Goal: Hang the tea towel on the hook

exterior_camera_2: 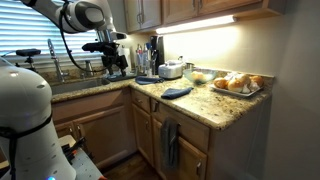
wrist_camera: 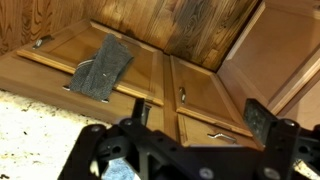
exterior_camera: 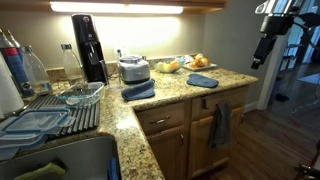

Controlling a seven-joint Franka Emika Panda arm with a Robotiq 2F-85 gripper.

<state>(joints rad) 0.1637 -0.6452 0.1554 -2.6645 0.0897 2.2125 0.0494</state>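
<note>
Gripper (exterior_camera: 259, 57) stood open, nothing held, tea towel (exterior_camera: 201, 80) lay on counter (exterior_camera: 237, 80) well below it, grey towel (wrist_camera: 100, 68) hung lower.

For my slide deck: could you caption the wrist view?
Open gripper above wooden cabinet doors, where a long grey-blue towel hangs near the speckled granite countertop.

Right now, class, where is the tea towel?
In an exterior view the tea towel lies on the counter near its front edge, picture-right of the folded blue towel, above the grey-blue towel hanging on the cabinet.
</note>
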